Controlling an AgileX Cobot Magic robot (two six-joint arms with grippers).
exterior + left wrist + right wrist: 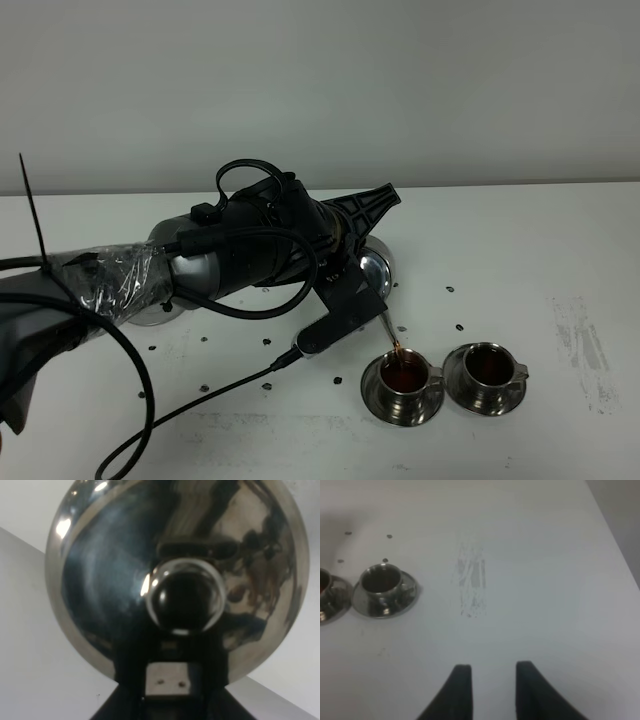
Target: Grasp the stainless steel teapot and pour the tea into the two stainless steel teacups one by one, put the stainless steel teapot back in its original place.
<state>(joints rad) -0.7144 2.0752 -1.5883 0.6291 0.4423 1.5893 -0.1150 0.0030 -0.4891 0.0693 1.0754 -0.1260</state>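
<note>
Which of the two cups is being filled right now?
The left cup in the high view: a thin stream of tea runs from the teapot into it. The right cup stands beside it, with no stream.

Soft, even light from above falls on my white counter, and the shadows there are faint. In my left wrist view the stainless steel teapot looms close, with glare flaring on its rim and warped dark reflections across its lid. My right wrist view is hazy and low in contrast: the teacup is soft and my right end effector is a dark silhouette.
</note>
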